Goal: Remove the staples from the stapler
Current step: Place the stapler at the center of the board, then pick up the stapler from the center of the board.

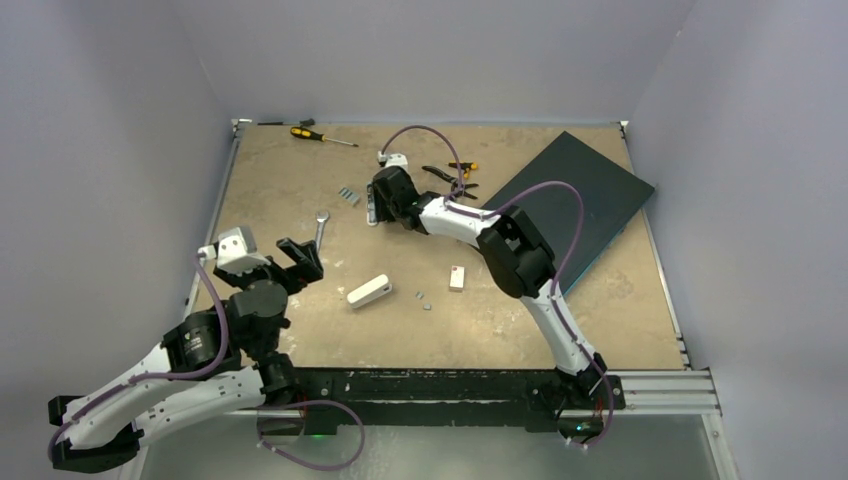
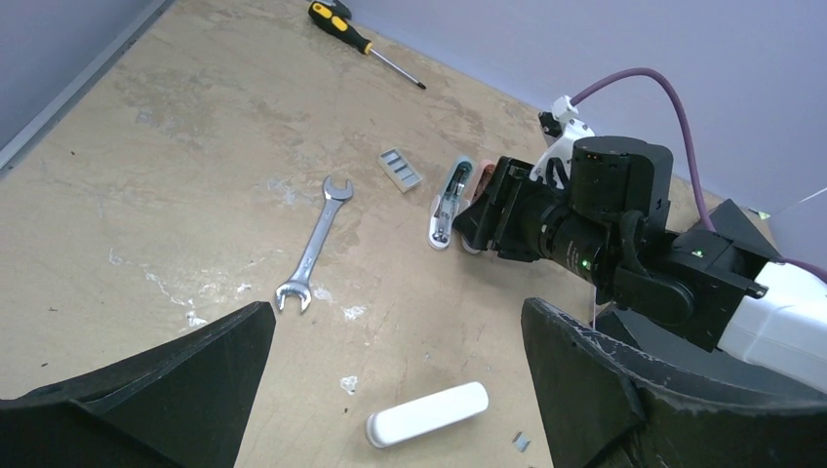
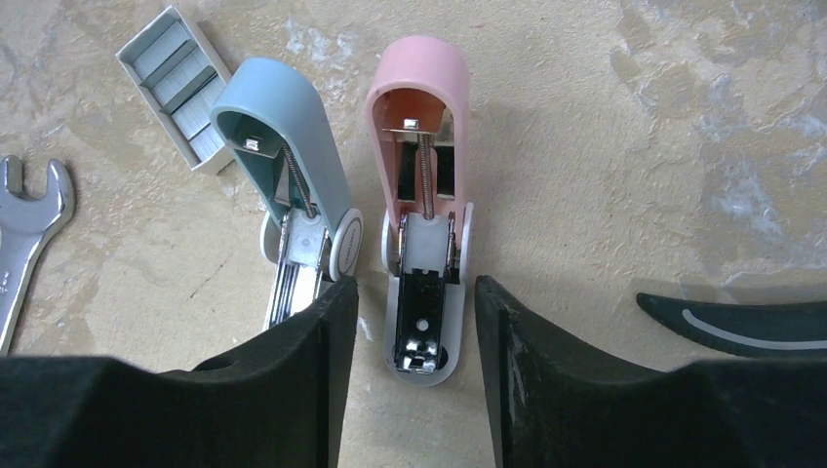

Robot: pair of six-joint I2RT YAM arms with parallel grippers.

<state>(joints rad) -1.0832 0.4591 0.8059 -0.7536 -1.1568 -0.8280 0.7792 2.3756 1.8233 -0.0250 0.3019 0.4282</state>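
Two small staplers lie hinged open side by side in the right wrist view: a pink one and a blue one. My right gripper is open, its fingers on either side of the pink stapler's white base and black channel. Silvery metal shows in the blue stapler's channel. An open box of staples lies beside the blue one. Two tiny staple pieces lie mid-table. My left gripper is open and empty above a closed white stapler-shaped case.
A wrench lies left of the staplers. A yellow screwdriver lies at the far edge. Pliers and a dark board are at the back right. A small white block lies near the staple pieces.
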